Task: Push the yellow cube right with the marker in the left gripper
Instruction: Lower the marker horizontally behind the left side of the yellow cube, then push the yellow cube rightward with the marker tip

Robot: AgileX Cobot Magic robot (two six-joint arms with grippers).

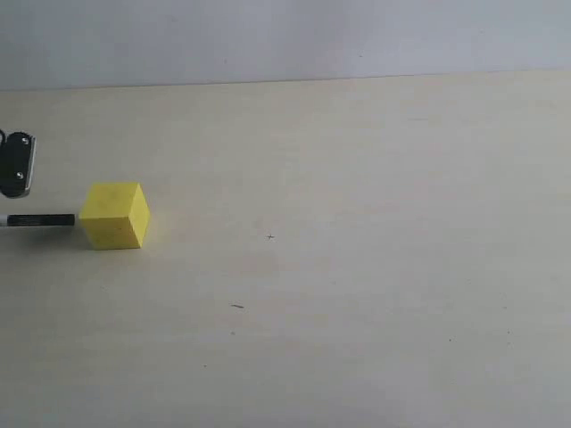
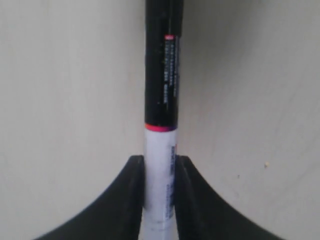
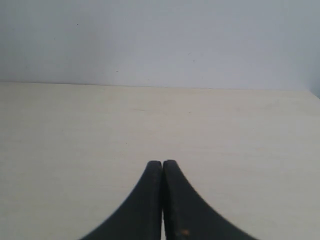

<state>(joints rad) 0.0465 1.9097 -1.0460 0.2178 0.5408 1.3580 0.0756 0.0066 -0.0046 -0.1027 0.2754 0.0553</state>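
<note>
The yellow cube (image 1: 114,215) rests on the pale table at the far left of the exterior view. The marker (image 1: 40,220) lies level, its black cap tip at or just short of the cube's left face. Only part of the left gripper (image 1: 16,164) shows at the left edge, a black plate with screws. In the left wrist view my left gripper (image 2: 160,162) is shut on the marker (image 2: 161,85), its black fingers (image 2: 134,175) clamping the white barrel while the black cap points away. The cube is out of that view. My right gripper (image 3: 162,163) is shut on nothing.
The pale table (image 1: 357,223) stretches to the right of the cube up to a light wall (image 1: 285,36) at the back. A small dark speck (image 1: 236,306) lies on the table in front. The right arm is outside the exterior view.
</note>
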